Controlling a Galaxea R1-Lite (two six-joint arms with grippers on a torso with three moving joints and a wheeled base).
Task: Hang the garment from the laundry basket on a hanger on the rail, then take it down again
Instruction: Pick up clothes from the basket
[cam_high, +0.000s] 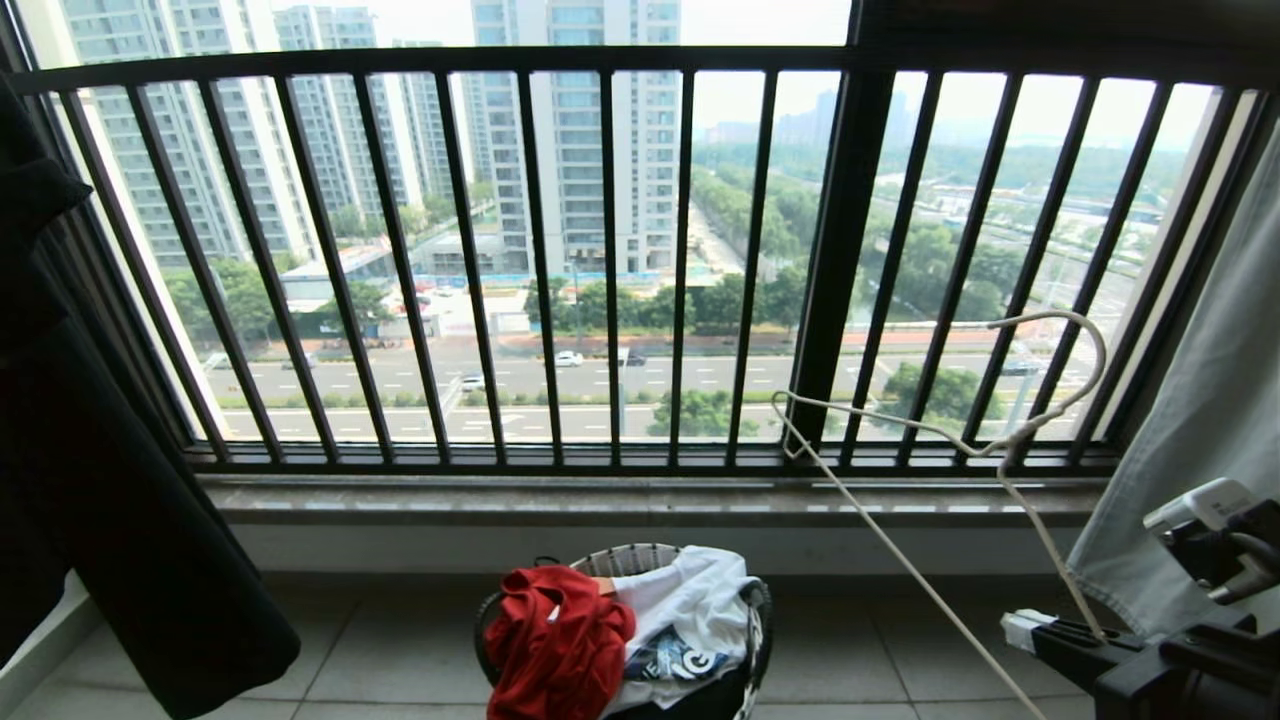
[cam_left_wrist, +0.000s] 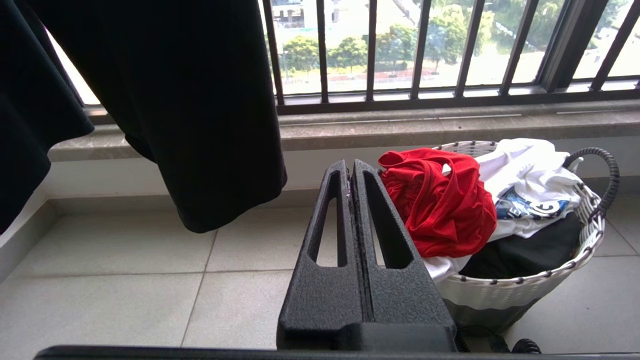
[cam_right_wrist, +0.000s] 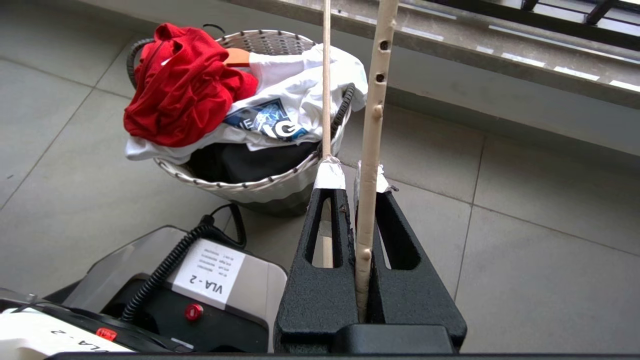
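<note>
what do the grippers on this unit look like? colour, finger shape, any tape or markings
Both grippers are matte black with a rough, grainy texture. The left gripper has two long wedge-shaped jaws that taper to the tip, each with an elongated slot cut through it. The right gripper has the same build, but its tips are wrapped in white tape, frayed at the edges. No lettering shows on either one.

Black barred balcony railing (cam_high: 612, 260) spans the window, pale high-rise towers (cam_high: 570, 130) and a wide road with cars (cam_high: 520, 380) beyond it. A dark hanging garment (cam_high: 110, 500) drapes on the left, a grey-white curtain (cam_high: 1200, 440) on the right. Grey stone sill (cam_high: 600, 500) sits above light floor tiles (cam_high: 400, 650).
</note>
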